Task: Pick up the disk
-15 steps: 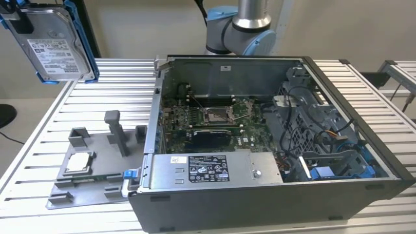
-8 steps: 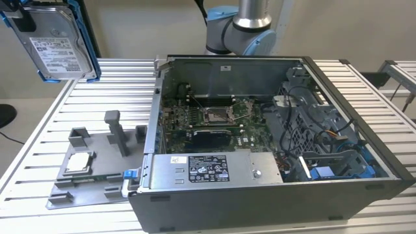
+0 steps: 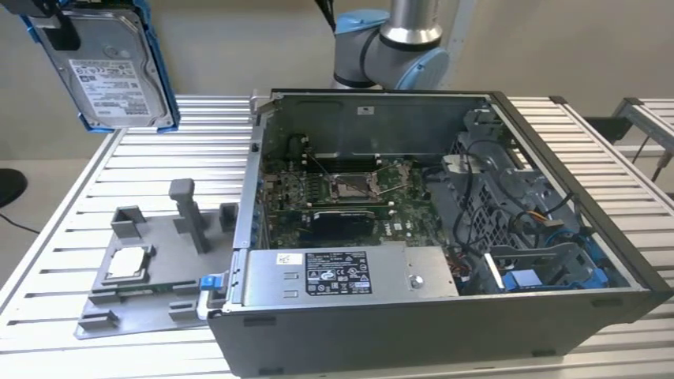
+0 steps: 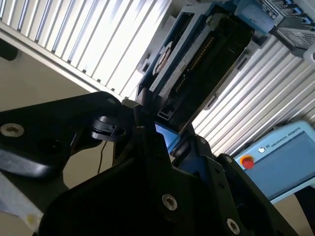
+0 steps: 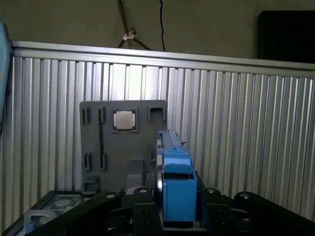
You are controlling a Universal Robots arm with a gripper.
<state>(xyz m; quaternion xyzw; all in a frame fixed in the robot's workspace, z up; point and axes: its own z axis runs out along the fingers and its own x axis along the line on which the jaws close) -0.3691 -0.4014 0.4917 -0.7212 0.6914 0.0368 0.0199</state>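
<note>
Disk (image 3: 106, 67) is in the air, well clear of the desk (image 3: 200, 150), above the case (image 3: 421, 339) and off toward the exterior view's left of it. It hangs from the gripper (image 3: 50, 20) by its upper end, label facing out, slightly tilted.

In the first wrist view I see the disk edge-on, with the fingers (image 5: 142, 209) clamped on either side of its blue bracket (image 5: 177, 182). So they are closed on the disk.

Handling, my read:
- Rigid metal body, fairly heavy for its size, so no flex to worry about.
- Faces look smooth, so it could slip if squeezed lightly.
- Shock-sensitive inside, and the connector edge seen in the second wrist view is the part to keep off everything.
- Best hold is across the long sides at the bracket. The plastic may give a little, so a grip near one end leaves the far end free to swing.

Below the disk, on the desk just beside the case on the same side, is the grey fixture (image 3: 158, 272) with the chip (image 3: 129, 263) seated in it. Next comes the open case, with the board (image 3: 348, 185) exposed. The arm (image 3: 406, 39) stands behind the case. The pendant (image 4: 283, 157) sits in the corner of the second wrist view.

Hard to make out:
- The gripper is cut off by the frame edge in the exterior view.
- The actual contact patches are hidden behind the gripper body in both wrist views, so I can't tell whether the fingers bear on plastic or metal.
- The bay at the case's far end toward the exterior view's right is a tangle of cables and blue clips that I can't sort out.
</note>
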